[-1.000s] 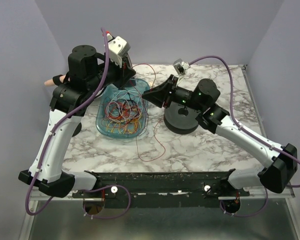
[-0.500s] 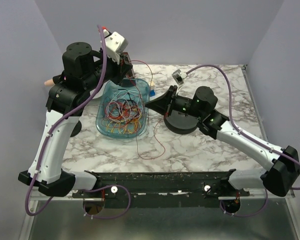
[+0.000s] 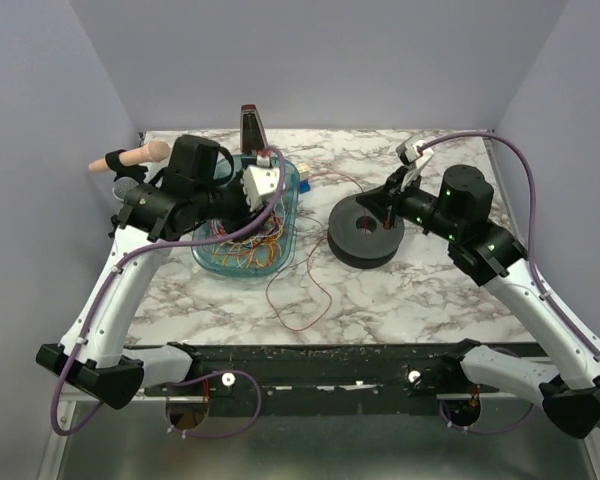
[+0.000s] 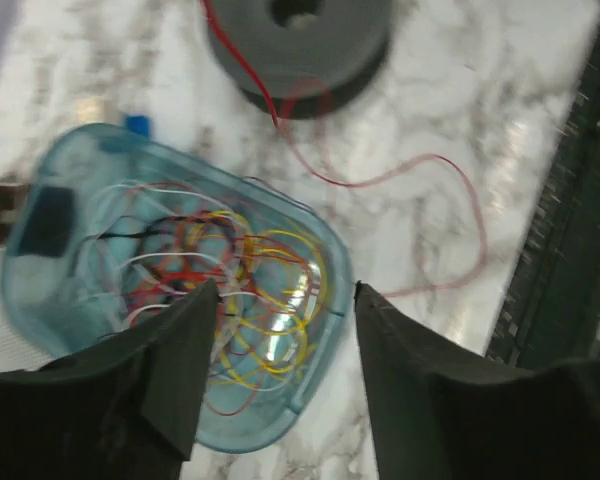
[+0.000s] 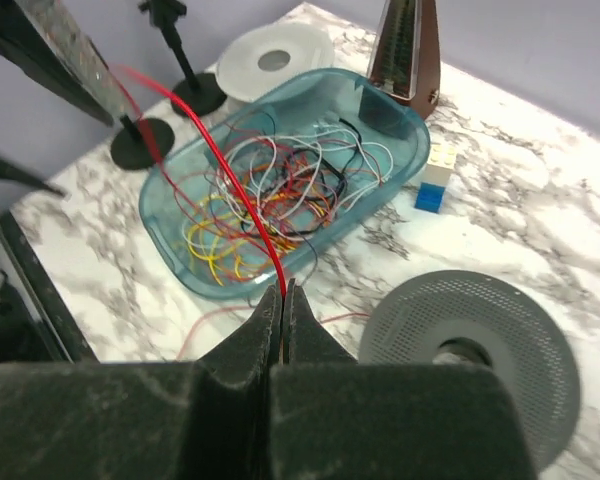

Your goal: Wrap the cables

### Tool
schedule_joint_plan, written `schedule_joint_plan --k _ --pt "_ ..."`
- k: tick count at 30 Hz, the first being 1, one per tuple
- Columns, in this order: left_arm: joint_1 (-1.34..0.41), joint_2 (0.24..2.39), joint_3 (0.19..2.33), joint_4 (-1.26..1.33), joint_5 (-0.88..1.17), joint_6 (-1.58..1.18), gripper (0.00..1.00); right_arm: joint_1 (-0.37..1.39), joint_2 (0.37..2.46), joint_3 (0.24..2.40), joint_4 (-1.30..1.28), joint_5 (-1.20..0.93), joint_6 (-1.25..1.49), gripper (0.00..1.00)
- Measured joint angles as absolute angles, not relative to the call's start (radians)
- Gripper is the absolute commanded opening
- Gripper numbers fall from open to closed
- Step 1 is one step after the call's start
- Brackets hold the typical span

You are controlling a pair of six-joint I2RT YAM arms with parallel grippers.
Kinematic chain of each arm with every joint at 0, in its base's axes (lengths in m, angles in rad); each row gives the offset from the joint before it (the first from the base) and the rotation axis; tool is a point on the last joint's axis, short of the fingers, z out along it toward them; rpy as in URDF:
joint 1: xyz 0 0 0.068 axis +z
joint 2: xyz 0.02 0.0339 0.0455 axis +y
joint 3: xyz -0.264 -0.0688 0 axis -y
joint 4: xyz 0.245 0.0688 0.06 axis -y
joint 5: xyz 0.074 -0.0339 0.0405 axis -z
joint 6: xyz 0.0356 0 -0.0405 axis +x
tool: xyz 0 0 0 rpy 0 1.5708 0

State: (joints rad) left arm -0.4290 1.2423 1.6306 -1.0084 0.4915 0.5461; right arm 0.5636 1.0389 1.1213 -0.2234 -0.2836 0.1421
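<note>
Pinching one thin red cable [image 5: 238, 185] between closed fingers, right gripper [image 5: 282, 293] holds it raised near the wide black round spool [image 3: 364, 236], likely to feed it around. Slack loops across marble table [image 3: 420, 290]. Other red, yellow and white cables [image 4: 230, 270] lie tangled in translucent blue plastic tray [image 4: 332, 262]. Left gripper [image 4: 285, 305] hovers above, jaws apart, empty.
</note>
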Motion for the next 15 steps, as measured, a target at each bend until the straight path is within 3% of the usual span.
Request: schedule_joint_plan --k 4,8,15 --pt "-0.433 1.235 1.556 -1.162 0.663 0.694 0.77 0.564 1.042 1.196 -0.393 -0.323 -0.058 0.01" --pt "-0.452 1.239 1.686 -1.128 0.737 0.659 0.79 0.575 1.086 1.304 -0.572 -0.352 -0.217 0.01" --pt "-0.712 1.262 1.794 -0.924 0.698 0.522 0.82 0.626 1.144 1.41 -0.724 -0.445 -0.335 0.01"
